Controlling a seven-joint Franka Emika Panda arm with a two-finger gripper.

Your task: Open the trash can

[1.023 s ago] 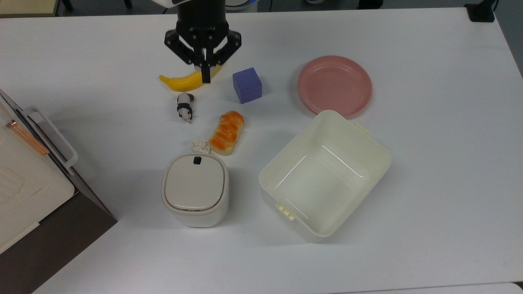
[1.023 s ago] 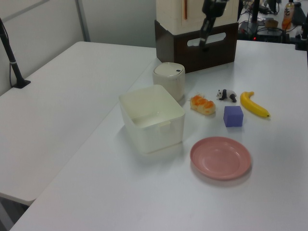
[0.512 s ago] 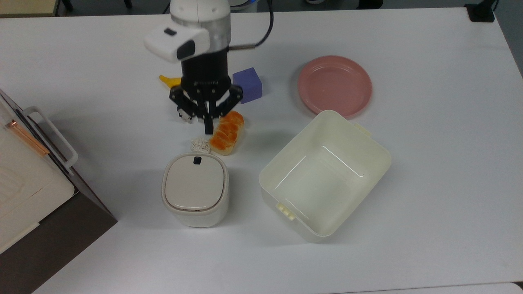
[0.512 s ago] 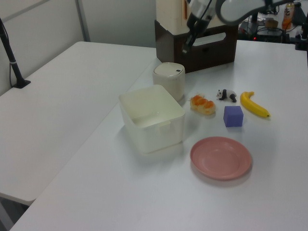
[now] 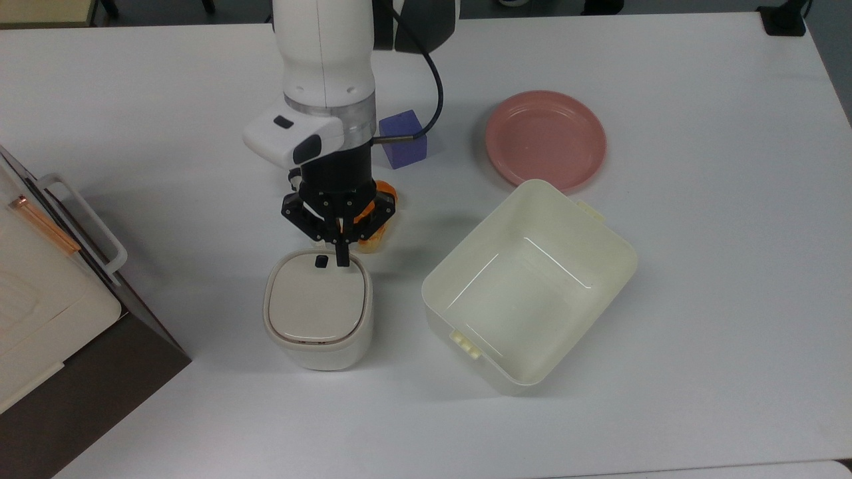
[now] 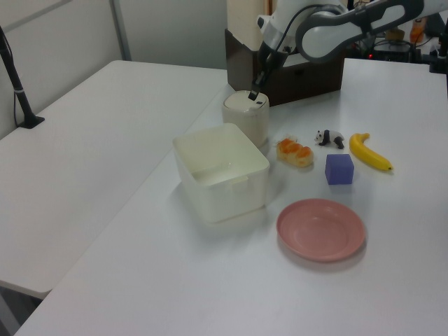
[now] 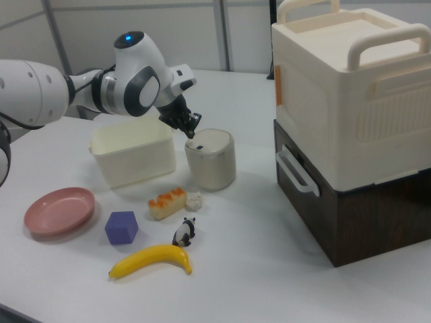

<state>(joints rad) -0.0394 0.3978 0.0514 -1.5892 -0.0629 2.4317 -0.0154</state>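
Fingers pressed together into one narrow tip, holding nothing, poised at the lid edge of the trash can, just beside the dark button toward the top view's right. Trash can stands on the surface, lid shut. Judgement: shift the tip slightly over the button, then press straight down; an off-centre push may only tilt the can. Bread lies near behind, tub near on the top view's right, drawer unit well apart; none blocks the press.
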